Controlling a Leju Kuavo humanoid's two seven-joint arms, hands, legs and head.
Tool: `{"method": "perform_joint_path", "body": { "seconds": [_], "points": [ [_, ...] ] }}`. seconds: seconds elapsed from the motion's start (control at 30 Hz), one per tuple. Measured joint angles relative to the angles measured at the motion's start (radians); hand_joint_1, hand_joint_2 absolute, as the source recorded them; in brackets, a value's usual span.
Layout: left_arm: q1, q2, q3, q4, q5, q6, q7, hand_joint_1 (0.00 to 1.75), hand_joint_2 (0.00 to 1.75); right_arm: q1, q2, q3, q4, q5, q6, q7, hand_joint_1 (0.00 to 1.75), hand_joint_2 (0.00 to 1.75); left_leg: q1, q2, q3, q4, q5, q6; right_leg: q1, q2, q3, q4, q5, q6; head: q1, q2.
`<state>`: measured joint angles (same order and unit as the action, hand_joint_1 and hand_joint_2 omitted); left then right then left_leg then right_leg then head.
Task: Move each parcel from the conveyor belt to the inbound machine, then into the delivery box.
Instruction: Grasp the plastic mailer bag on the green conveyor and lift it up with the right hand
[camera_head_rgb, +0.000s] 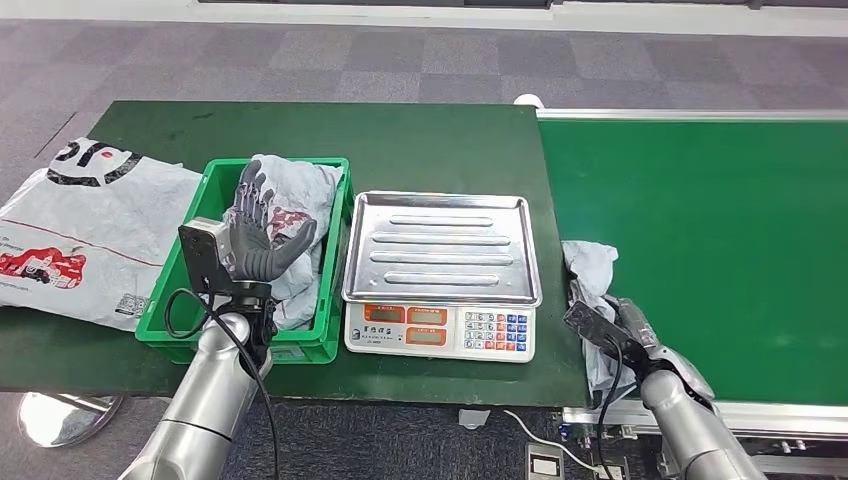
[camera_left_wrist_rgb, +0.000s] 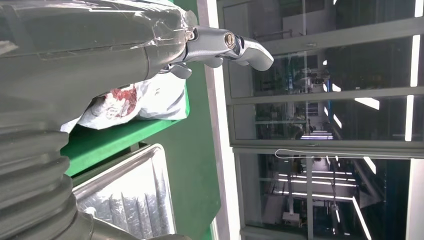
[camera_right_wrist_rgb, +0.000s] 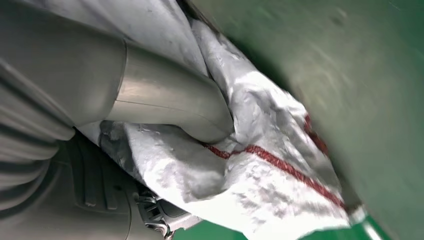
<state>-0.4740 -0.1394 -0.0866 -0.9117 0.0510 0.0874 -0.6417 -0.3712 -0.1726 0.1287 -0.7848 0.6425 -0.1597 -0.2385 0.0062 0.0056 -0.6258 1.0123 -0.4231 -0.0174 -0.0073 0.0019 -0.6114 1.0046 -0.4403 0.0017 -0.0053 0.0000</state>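
**Q:** What is in front of you, starting with the biggest things?

**A:** A dark green tabletop (camera_head_rgb: 420, 140) stretches ahead of me, and a green conveyor belt (camera_head_rgb: 700, 240) meets its right side. On the tabletop's left end a large grey mailing bag (camera_head_rgb: 85, 235) with black and red print lies flat. Beside it stands a green plastic box (camera_head_rgb: 325, 330), and just right of the box a weighing scale (camera_head_rgb: 440, 290) with a bare steel tray on top and a keypad on its front.

**Q:** Where are the parcels?

**A:** One crumpled grey parcel in the box (camera_head_rgb: 300, 200) fills the box's far part. A second grey parcel on the belt (camera_head_rgb: 590, 265), with a red stripe, sits at the belt's near left edge, next to the scale.

**Q:** And your hands?

**A:** My left robot hand (camera_head_rgb: 255, 235) is raised over the box, released, fingers spread, holding nothing. My right robot hand (camera_head_rgb: 625, 325) is grasping the parcel on the belt; in the wrist view my thumb (camera_right_wrist_rgb: 170, 102) presses into its wrinkled plastic.
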Motion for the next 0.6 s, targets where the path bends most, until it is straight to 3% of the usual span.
{"method": "perform_joint_path", "body": {
  "seconds": [0.27, 0.6],
  "points": [
    [0.006, 0.009, 0.0, 0.0, 0.007, -0.003, -0.005, 0.0, 1.75, 0.036, 0.012, -0.109, -0.168, -0.048, -0.059, -0.052, 1.75, 1.75, 0.0, -0.001, -0.004, 0.0, 0.0, 0.0, 0.0, -0.001, -0.004, 0.0, 0.0, 0.0, 0.0, 0.0],
    [0.006, 0.012, 0.0, 0.0, 0.007, -0.004, -0.005, 0.0, 1.75, 0.036, 0.018, -0.137, -0.225, -0.048, -0.06, -0.053, 1.75, 1.75, 0.0, -0.001, -0.004, 0.0, 0.0, 0.0, -0.001, -0.001, -0.004, 0.0, 0.0, 0.0, 0.0, 0.0]
  ]
}}
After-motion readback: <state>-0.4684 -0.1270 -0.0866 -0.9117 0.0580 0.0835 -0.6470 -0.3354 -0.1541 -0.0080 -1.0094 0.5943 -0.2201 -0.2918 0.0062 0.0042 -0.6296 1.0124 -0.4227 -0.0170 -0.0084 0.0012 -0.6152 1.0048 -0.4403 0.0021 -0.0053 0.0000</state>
